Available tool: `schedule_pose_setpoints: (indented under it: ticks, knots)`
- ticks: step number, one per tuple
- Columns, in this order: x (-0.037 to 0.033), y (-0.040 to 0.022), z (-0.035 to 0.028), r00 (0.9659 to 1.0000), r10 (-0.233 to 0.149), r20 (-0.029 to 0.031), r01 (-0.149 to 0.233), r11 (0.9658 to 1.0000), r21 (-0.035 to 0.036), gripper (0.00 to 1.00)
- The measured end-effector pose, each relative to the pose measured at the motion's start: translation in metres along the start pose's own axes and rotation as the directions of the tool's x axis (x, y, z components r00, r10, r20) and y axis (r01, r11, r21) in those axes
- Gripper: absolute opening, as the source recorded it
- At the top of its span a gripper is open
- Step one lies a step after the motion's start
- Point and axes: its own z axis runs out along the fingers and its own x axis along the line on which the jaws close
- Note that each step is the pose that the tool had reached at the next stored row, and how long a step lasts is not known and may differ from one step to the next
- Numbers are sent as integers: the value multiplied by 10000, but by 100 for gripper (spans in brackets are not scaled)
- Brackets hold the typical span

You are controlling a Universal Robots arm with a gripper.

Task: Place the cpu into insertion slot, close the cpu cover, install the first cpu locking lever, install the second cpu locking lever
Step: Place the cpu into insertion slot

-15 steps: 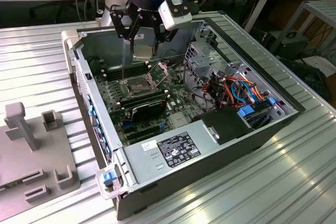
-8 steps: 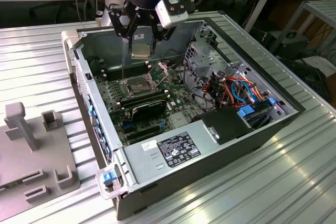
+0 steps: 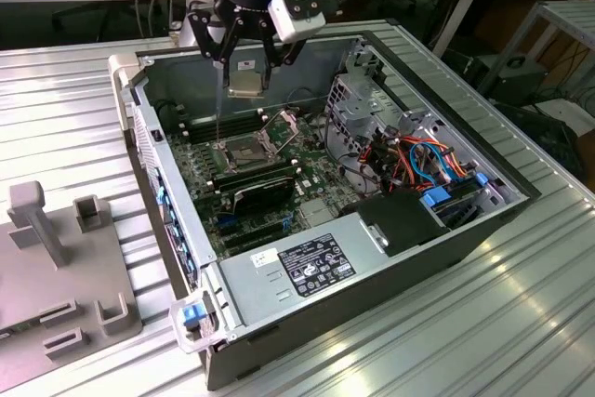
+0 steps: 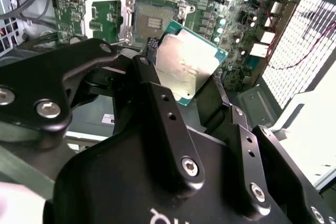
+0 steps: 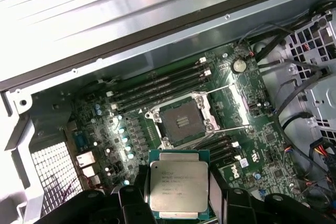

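- The ribbed metal bench [image 3: 521,323] carries an open computer case [image 3: 437,258]. A grey fixture block [image 3: 65,258] sits on the bench at the exterior view's left, apart from the case.
- The green circuit board [image 3: 200,169] lies flat on the floor of the case, taking up the half toward the exterior view's left.
- The gripper [image 3: 245,73] hangs over the far part of the case, above the level of its walls. It is closed on the cpu [image 3: 244,83], and in the second wrist view its black fingers [image 4: 157,93] clamp opposite edges of the chip.
- The cpu is in the air, silvery top up, and touches nothing but the fingers. In both wrist views [image 4: 188,64] [image 5: 177,187] it sits just beside the socket, not over it.
- The insertion slot [image 3: 244,151] lies on the board below the gripper and nearer, uncovered, with its dark contact field bare [image 5: 182,121].
- The cpu cover [image 3: 279,127] stands tilted up at the slot's edge toward the exterior view's right.
- Two thin locking levers [image 5: 229,86] angle out from the slot's metal frame, unlatched.
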Motion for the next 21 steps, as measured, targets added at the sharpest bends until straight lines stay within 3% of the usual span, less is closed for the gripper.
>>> schedule_pose_setpoints:
  ticks: [3, 5, 21]
  knots:
    - [3, 9, 19, 9994, 358, 16, -358, 9994, 8, 55]
    - [1, 10, 29, 9964, 848, 39, -848, 9964, 18, 55]
    - [-1, 11, 36, 9941, 1080, 51, -1080, 9942, 24, 55]
